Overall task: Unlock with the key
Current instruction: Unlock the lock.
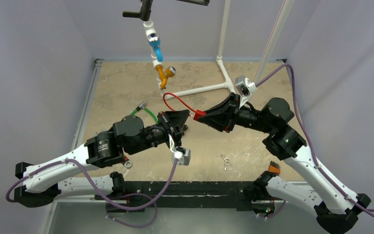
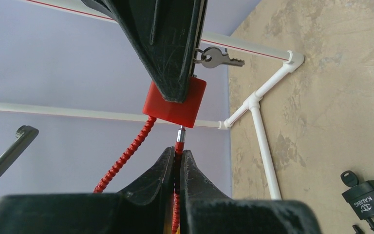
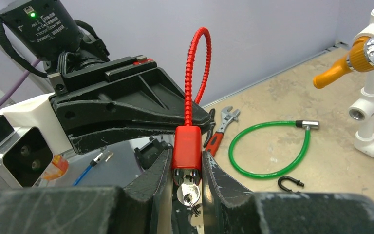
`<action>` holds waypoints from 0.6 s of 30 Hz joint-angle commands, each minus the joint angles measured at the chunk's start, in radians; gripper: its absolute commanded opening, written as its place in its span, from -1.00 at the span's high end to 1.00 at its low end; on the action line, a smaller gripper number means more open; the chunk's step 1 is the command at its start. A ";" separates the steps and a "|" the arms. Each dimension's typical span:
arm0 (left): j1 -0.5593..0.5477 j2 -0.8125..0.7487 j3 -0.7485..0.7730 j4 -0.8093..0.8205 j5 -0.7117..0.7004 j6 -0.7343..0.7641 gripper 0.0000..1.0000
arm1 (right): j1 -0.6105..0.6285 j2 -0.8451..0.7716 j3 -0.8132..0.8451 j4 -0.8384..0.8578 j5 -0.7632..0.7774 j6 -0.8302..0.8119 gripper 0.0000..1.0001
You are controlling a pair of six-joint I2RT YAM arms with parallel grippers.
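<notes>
A red cable lock is held between both grippers above the table. Its red body (image 1: 199,115) sits between the right gripper's (image 1: 208,117) shut fingers, also seen in the right wrist view (image 3: 187,146). A silver key (image 3: 189,192) is in the keyhole at the body's near end; a second key (image 2: 219,58) hangs from its ring. My left gripper (image 2: 177,153) is shut on the red cable (image 2: 126,151) just below its silver end pin (image 2: 180,132), which meets the body (image 2: 177,105). The cable loops up behind (image 3: 197,63).
A green cable lock (image 3: 268,146), a red-handled wrench (image 3: 221,129) and a black shackle (image 3: 289,183) lie on the table. A spare key pair (image 1: 225,161) lies near the front. A black padlock (image 2: 365,200) lies to the side. A white pipe frame (image 1: 199,90) with orange valve (image 1: 163,75) stands behind.
</notes>
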 commanded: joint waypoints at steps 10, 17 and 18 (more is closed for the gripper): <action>0.036 -0.004 -0.016 0.093 -0.004 0.025 1.00 | 0.003 0.078 -0.007 0.326 -0.339 0.246 1.00; 0.036 0.020 0.012 0.137 0.030 0.007 1.00 | 0.004 0.084 -0.015 0.344 -0.432 0.262 1.00; 0.036 0.029 0.023 0.137 0.031 -0.003 1.00 | 0.004 0.086 -0.006 0.295 -0.413 0.230 1.00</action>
